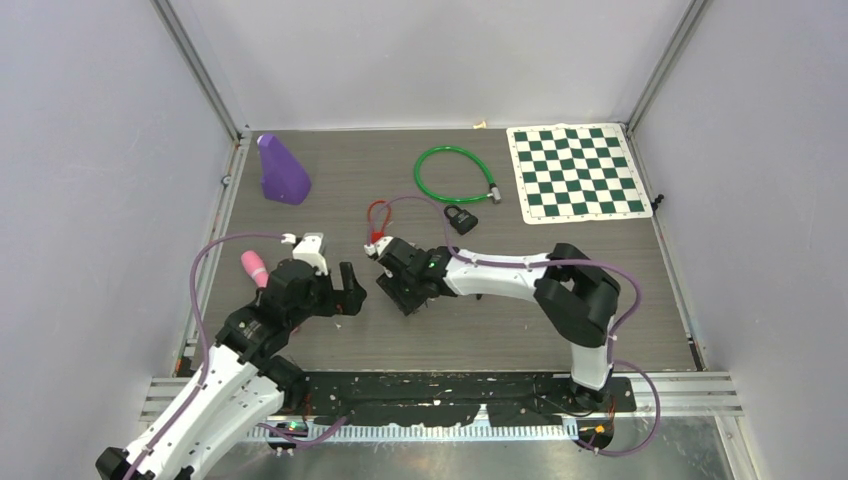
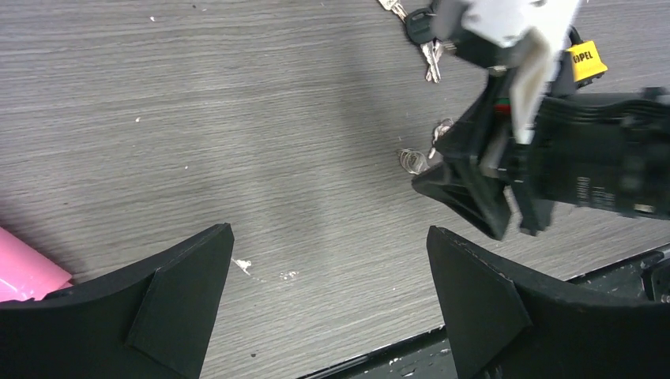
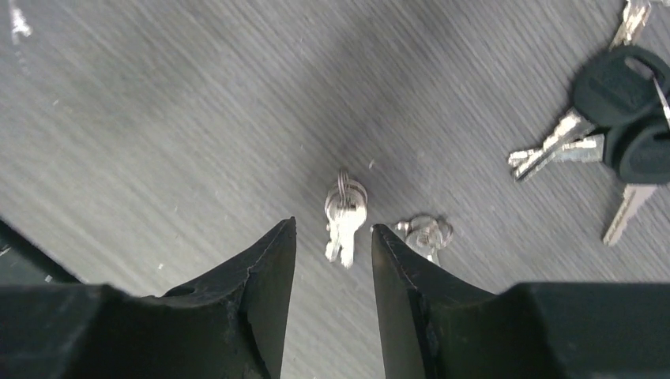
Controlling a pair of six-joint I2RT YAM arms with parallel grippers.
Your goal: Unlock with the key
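Black-fingered, the right tool hovers low over the grey wood-grain counter, jaws narrowly parted and gripping nothing. The small silver key on its ring lies between the tips. A good pick means lowering, centring on the key's head and closing squarely. The small black padlock sits well beyond the tool. The left tool gapes wide, empty.

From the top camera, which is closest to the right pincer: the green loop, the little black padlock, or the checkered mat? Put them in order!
Starting from the right pincer:
1. Black padlock, just up the table and slightly to the right.
2. Green loop, farther back, beyond the padlock.
3. Checkered mat, away in the far right corner.
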